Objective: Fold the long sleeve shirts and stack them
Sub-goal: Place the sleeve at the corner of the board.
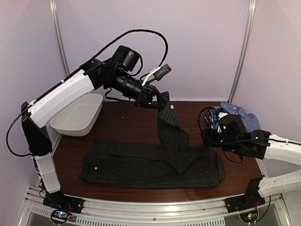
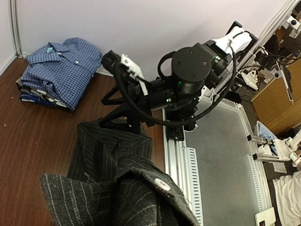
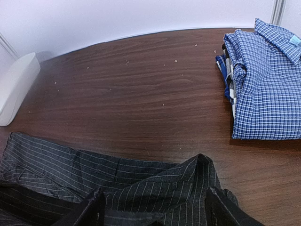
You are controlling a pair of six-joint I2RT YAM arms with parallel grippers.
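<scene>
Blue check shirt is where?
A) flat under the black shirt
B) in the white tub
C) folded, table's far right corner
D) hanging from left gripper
C: the blue-and-white check shirt sits folded at the far right of the table, apart from the black pinstriped shirt.

The pinstripe shirt (image 1: 141, 165) is black with thin pale lines running along its length. The check shirt (image 1: 240, 115), at the far right corner of the table (image 1: 127, 125), is blue and white in small squares. The tub (image 1: 77, 115) is white, the table dark reddish-brown woodgrain.
</scene>
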